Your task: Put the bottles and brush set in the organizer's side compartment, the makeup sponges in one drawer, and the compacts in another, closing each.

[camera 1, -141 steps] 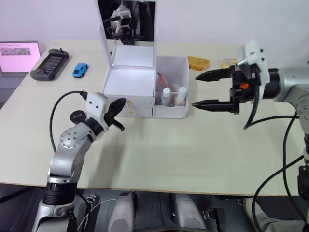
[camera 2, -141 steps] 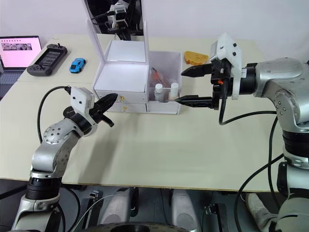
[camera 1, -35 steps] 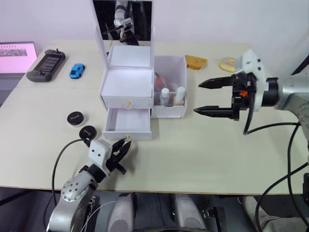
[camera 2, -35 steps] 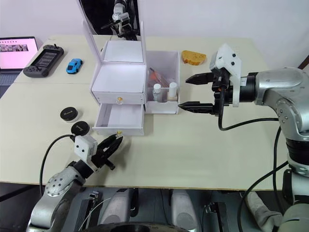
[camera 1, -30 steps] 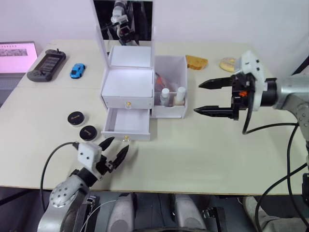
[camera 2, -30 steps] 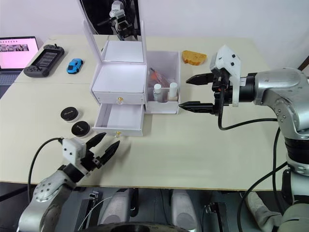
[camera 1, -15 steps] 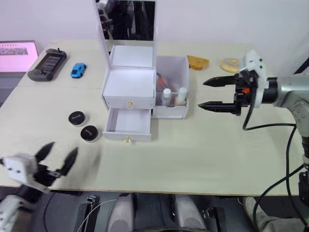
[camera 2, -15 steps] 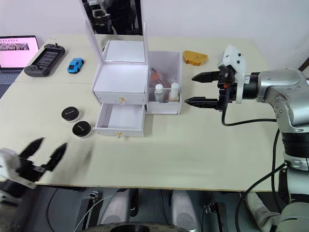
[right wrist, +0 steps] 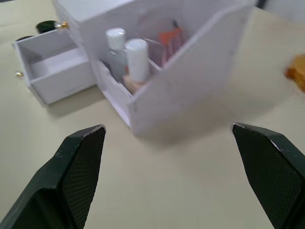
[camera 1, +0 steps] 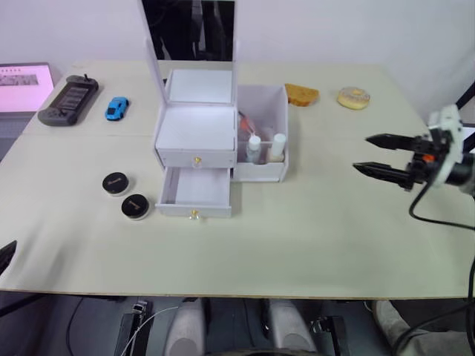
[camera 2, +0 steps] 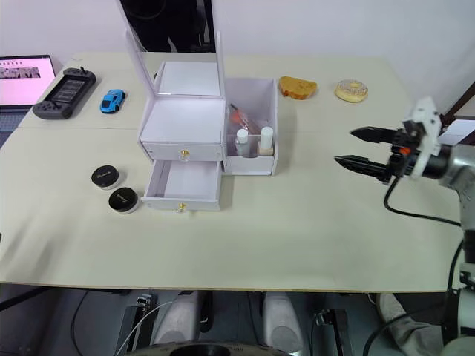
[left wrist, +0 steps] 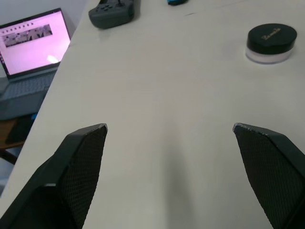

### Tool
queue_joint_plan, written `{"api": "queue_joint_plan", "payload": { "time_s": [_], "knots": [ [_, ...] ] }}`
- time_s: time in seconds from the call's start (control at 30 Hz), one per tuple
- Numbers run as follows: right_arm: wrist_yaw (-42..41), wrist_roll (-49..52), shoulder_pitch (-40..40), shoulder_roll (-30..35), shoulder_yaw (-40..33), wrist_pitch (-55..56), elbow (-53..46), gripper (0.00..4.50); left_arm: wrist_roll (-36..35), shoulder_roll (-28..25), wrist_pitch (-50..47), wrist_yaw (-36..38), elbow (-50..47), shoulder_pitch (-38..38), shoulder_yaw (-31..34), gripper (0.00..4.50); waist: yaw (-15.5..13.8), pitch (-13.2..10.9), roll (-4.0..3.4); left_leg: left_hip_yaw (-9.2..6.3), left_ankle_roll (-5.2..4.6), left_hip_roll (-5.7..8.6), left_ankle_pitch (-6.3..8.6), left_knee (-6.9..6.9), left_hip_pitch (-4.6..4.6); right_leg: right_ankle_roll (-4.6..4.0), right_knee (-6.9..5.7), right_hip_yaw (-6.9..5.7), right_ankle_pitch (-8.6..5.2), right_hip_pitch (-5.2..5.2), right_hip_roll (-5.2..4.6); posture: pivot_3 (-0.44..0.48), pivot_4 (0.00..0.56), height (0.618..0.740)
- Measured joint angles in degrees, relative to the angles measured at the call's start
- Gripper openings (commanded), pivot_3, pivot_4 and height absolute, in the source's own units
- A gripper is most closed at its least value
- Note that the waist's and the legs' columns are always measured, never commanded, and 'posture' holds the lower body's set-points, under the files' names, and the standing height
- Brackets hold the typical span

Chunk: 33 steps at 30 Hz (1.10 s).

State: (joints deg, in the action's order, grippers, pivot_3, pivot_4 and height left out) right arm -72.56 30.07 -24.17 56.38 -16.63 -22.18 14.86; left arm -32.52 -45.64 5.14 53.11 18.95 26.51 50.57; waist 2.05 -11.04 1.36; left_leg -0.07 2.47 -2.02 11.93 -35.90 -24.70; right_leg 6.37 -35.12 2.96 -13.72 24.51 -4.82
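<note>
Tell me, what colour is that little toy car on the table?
The toy car is bright blue, seen best in the left eye view.

A pale beige bench (camera 1: 297, 237) spans the view, with a plain white wall (camera 1: 334, 30) behind it and dark floor beneath its front edge.

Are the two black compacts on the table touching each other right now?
Apart. The left eye view shows bare tabletop between the farther compact and the nearer compact, which sits beside the open lower drawer.
</note>
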Motion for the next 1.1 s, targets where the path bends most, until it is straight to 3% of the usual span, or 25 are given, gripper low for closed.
{"api": "queue_joint_plan", "payload": {
  "time_s": [0.17,0.5,0.7,0.9,1.1],
  "knots": [
    [0.8,-1.3,3.5,-0.1,-1.7,3.4,3.5,4.50,0.8,-0.1,1.7,2.8,5.2,-0.1,0.2,4.47,0.8,0.0,0.00,0.16,0.00,-0.05,0.00,0.03,0.00,-0.10,-0.08,-0.01,0.07,-0.08,-0.11,0.000,0.150,0.738],
    [2.5,1.1,0.6,-1.4,-1.7,-1.4,-0.7,4.50,1.0,0.4,0.8,2.4,1.2,0.3,0.2,4.47,1.7,0.0,-0.02,0.29,0.14,-0.07,0.08,0.04,0.18,-0.12,-0.13,-0.02,0.08,-0.10,-0.19,0.000,0.150,0.738],
    [4.2,4.1,-4.3,-3.8,0.4,-7.1,-8.5,4.50,0.0,4.8,-6.2,-1.7,-14.6,2.3,-1.2,4.47,2.0,0.0,0.02,0.37,0.00,-0.08,0.00,0.11,0.17,-0.12,-0.14,0.01,0.08,-0.14,-0.20,0.000,0.150,0.738],
    [4.8,6.8,-8.7,-5.3,7.3,-14.9,-19.1,4.50,1.1,7.5,-17.1,-9.1,-35.2,4.1,-11.0,4.47,1.3,0.0,0.03,0.35,-0.03,-0.08,-0.02,0.09,0.17,-0.10,-0.20,0.01,0.08,-0.11,-0.12,0.000,0.150,0.738],
    [3.8,11.5,-13.4,-2.7,9.8,-23.1,-27.4,4.50,3.2,7.3,-27.4,-17.0,-44.5,-0.8,-18.8,4.47,0.5,0.0,0.05,0.28,-0.04,-0.12,-0.02,-0.05,0.15,-0.10,-0.27,0.01,0.08,-0.12,0.01,0.000,0.150,0.738]
  ]
}}
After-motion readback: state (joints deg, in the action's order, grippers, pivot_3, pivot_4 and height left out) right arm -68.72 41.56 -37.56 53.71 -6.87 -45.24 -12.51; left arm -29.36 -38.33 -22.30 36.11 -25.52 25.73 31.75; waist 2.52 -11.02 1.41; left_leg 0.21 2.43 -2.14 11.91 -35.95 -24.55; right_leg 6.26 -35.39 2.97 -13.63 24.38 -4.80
